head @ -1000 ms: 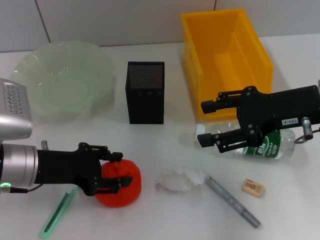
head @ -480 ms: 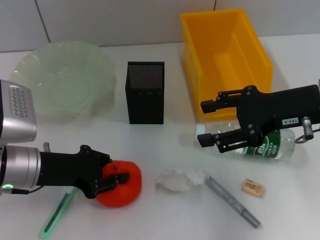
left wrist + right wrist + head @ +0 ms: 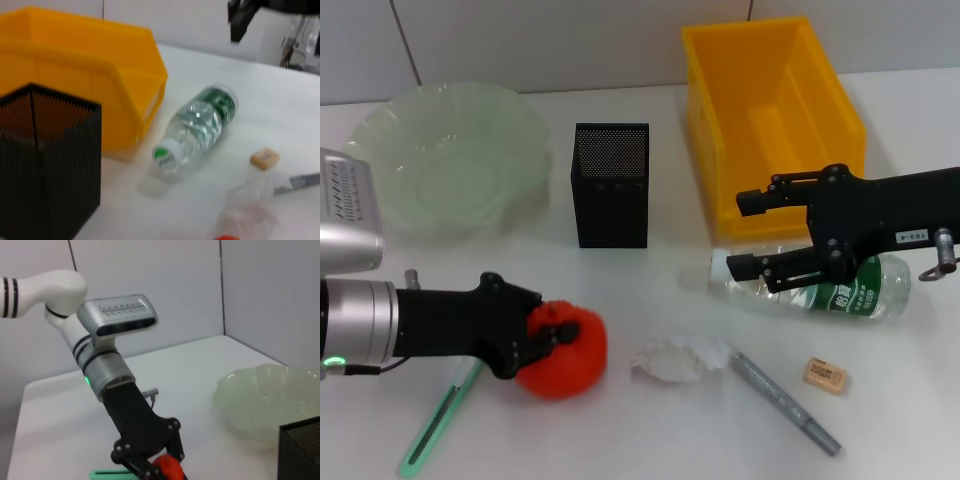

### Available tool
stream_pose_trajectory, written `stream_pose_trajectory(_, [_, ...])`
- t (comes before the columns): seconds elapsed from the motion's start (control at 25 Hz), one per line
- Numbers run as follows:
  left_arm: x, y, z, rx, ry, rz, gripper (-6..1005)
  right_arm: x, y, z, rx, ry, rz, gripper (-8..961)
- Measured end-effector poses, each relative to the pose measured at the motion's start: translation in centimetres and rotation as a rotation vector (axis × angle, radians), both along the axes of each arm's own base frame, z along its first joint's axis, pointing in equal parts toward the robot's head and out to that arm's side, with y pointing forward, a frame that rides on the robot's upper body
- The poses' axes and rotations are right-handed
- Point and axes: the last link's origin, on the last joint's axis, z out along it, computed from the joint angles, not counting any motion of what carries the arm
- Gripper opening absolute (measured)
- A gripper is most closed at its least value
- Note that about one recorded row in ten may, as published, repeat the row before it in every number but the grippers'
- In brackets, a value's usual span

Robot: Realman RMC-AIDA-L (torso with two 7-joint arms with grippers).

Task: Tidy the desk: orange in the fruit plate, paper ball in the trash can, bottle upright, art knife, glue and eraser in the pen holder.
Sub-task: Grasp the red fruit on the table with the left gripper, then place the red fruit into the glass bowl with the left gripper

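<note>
The orange (image 3: 563, 352), red-orange and round, sits lower left of centre. A crumpled white paper ball (image 3: 676, 358) lies just right of it. The clear bottle (image 3: 810, 286) with green label lies on its side at right, white cap pointing left. A tan eraser (image 3: 825, 375) lies lower right.

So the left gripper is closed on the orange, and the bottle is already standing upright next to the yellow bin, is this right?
Not quite. The left gripper is closed on the orange, but the bottle is not upright: it lies on its side in front of the yellow bin, cap toward the pen holder. The head view shows this, with the right gripper open above the bottle's neck.
</note>
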Motion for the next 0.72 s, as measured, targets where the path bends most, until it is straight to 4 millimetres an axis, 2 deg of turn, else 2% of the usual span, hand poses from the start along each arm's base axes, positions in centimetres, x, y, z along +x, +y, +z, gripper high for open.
stream_pose_trajectory(0.36, [0.9, 0.6, 0.7, 0.040, -0.022, -0.024, 131, 0.8, -0.3, 0.1, 0.017, -0.005, -0.021, 792])
stream_pose_trajectory(0.72, [1.2, 2.3, 3.8, 0.195, -0.085, -0.010, 74, 1.5, -0.4, 0.2, 0.034, 0.001, -0.040, 792])
